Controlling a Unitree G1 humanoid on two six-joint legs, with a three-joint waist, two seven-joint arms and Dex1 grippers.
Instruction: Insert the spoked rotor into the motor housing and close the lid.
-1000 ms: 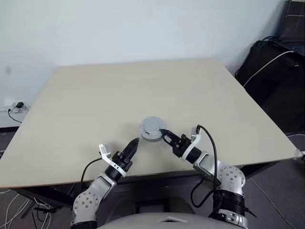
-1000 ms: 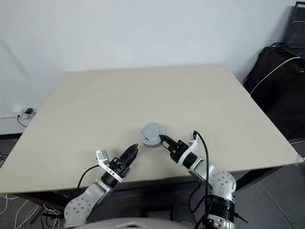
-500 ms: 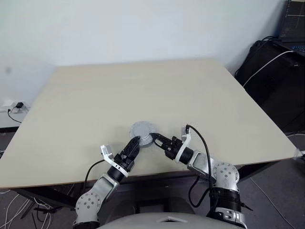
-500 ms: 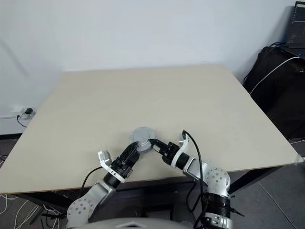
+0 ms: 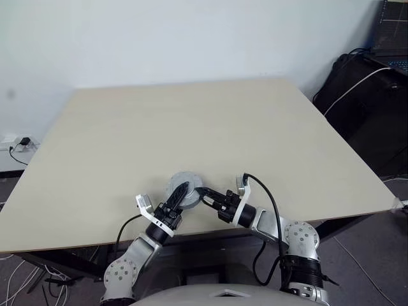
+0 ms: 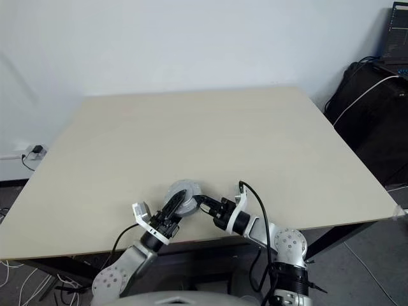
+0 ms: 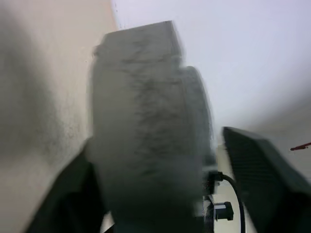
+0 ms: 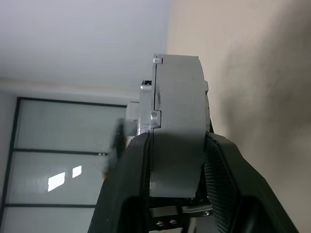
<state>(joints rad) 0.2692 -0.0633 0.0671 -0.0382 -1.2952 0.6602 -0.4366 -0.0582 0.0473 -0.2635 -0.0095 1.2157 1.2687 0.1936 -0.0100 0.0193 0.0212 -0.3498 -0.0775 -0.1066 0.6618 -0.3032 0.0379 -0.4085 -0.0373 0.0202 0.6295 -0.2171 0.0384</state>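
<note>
A squat round grey motor housing is held up off the table on its side near the table's front edge, with the silver-grey lid seated on it. My right gripper is shut on the housing's rim from the right. From the left, my left gripper reaches over it, and its fingers stand on either side of the grey body. One left finger is against the housing and the other stands a little apart. The spoked rotor is hidden.
The beige table stretches away behind the grippers. A black bag with a white cable stands past the table's right edge. A wall socket with a plug sits low on the left.
My right gripper has carried the housing left and toward the table's front edge. My left gripper, apart from it a second ago, now has it between its fingers.
</note>
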